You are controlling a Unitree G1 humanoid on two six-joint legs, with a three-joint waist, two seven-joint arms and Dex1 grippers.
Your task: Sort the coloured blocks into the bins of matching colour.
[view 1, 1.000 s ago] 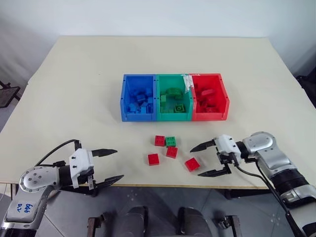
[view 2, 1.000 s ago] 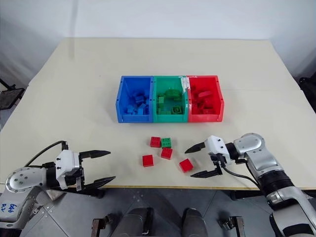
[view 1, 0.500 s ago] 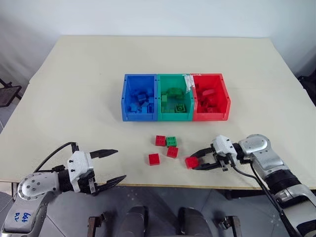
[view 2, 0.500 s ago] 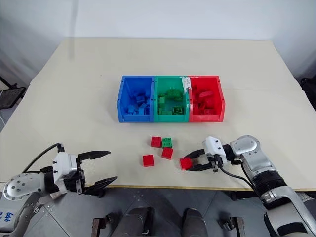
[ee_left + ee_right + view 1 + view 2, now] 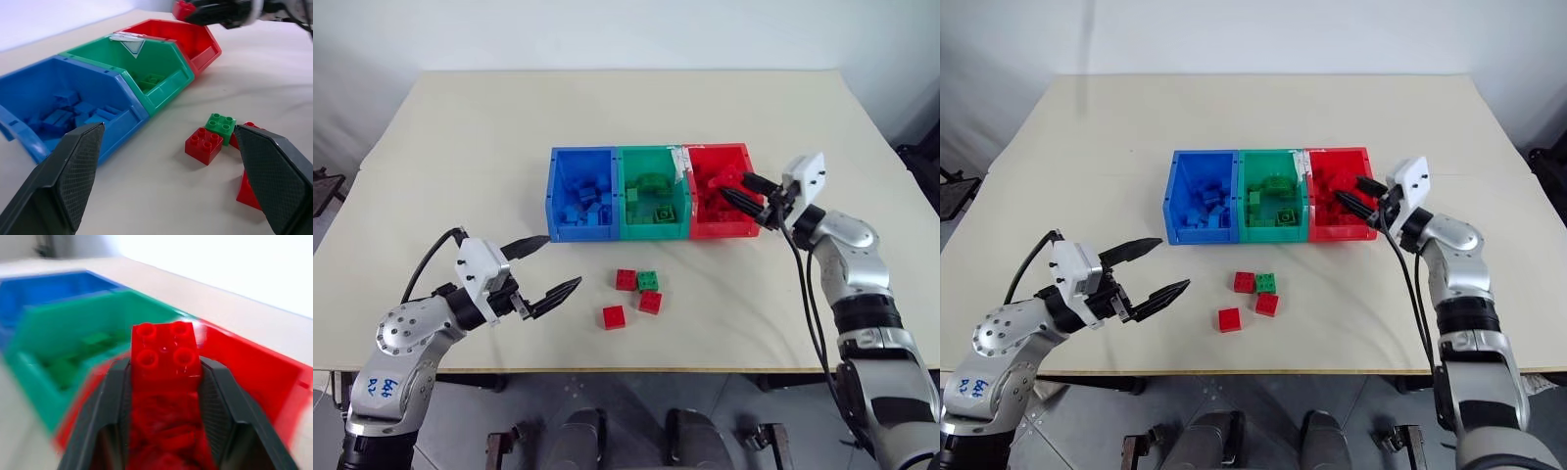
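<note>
My right gripper point(image 5: 166, 382) is clamped on one red block point(image 5: 165, 355), holding it above the red bin point(image 5: 752, 186). My left gripper point(image 5: 551, 264) is spread wide and empty over the left part of the table. Three red blocks point(image 5: 627, 279) and one green block point(image 5: 649, 280) lie on the table in front of the three bins point(image 5: 651, 227).

Right gripper point(image 5: 1351, 194) over the red bin point(image 5: 1367, 228), three red blocks point(image 5: 1245, 282) and one green block point(image 5: 1266, 283) on the table point(image 5: 1332, 117)

Blue bin point(image 5: 579, 194), green bin point(image 5: 653, 193), red bin point(image 5: 720, 192); black-fingered right gripper point(image 5: 166, 377) holds red block point(image 5: 165, 356)
</note>
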